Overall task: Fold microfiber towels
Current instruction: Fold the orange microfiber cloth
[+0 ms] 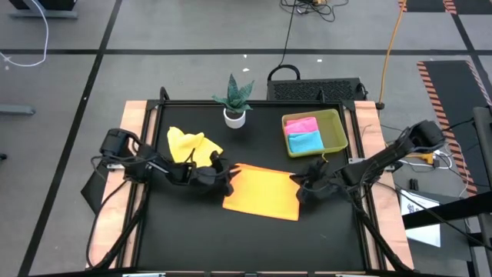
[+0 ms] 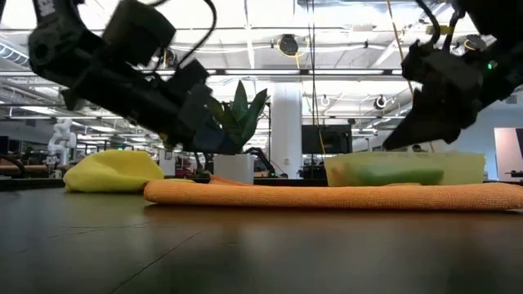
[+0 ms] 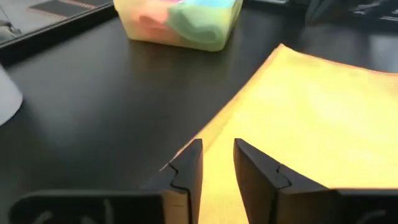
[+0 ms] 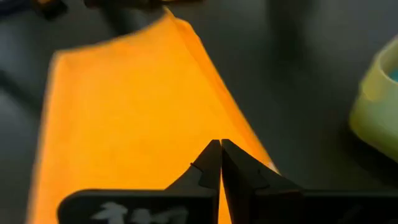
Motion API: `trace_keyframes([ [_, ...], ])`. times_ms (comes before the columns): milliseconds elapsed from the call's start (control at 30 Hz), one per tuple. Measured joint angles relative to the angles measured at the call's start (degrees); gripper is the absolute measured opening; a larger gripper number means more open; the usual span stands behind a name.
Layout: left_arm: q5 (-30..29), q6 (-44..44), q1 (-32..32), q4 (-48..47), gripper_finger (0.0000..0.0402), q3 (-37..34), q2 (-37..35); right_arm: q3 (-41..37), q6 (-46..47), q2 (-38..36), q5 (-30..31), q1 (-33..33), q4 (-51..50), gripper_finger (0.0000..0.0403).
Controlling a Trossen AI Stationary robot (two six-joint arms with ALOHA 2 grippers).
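midway: orange towel between both claws

now the orange towel (image 1: 263,193) lies flat mid-tabletop (image 1: 231,238), seemingly folded once. left claw (image 3: 217,163) hovers at one short edge, fingers slightly apart, empty; right claw (image 4: 220,157) at the other, fingers together, holding nothing. next likely needs both to pinch corners. yellow towel (image 1: 187,145) waits crumpled; pink (image 1: 301,125) and blue (image 1: 306,141) sit in the tray (image 1: 337,132).

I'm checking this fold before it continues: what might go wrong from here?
The left gripper stands slightly open over the orange towel, so its edge may slip free. The right gripper is shut at the opposite edge; pulling alone could skew the cloth. The yellow towel lies bunched close behind the left arm.
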Motion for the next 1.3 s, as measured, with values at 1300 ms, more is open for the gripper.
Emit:
trace_keyframes([
  [1300,17.3,1.4,-0.9,-5.4,0.0003,0.7,4.8,-3.6,-9.8,13.8,-13.7,6.0,27.6,0.0],
])
